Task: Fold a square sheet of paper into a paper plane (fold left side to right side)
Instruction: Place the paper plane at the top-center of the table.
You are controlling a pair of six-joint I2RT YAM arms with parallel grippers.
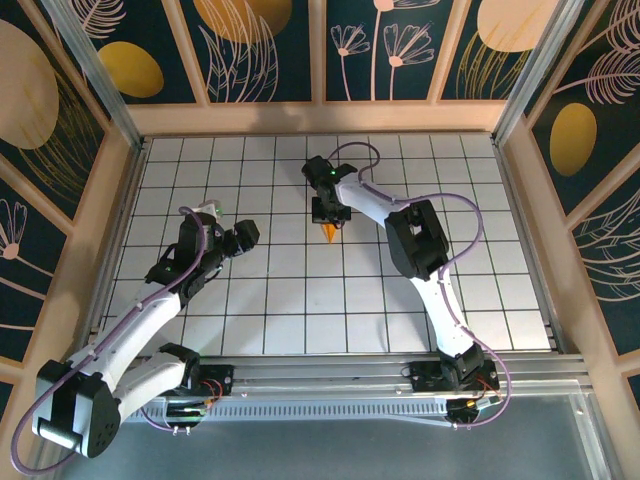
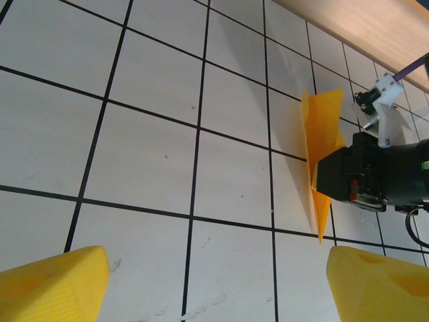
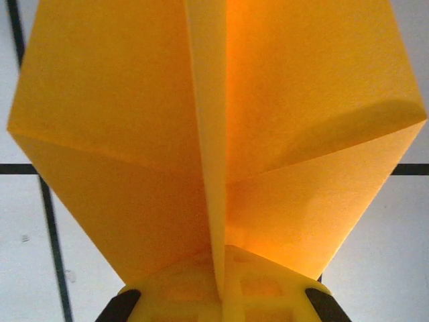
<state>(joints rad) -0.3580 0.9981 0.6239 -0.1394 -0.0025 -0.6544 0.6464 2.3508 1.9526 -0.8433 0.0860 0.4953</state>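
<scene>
I am reading no text, label, brand, number or sign anywhere. From the left wrist camera I am seeing a small red patch (image 2: 353, 190) on the black housing (image 2: 385, 168), but it is too small to make out.

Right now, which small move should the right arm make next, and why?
Probably open to let go of the paper plane, already down at the table: it looks folded into a dart, the right pincer is shut on its centre fold, and the left pincer stands open, apart from it.
</scene>
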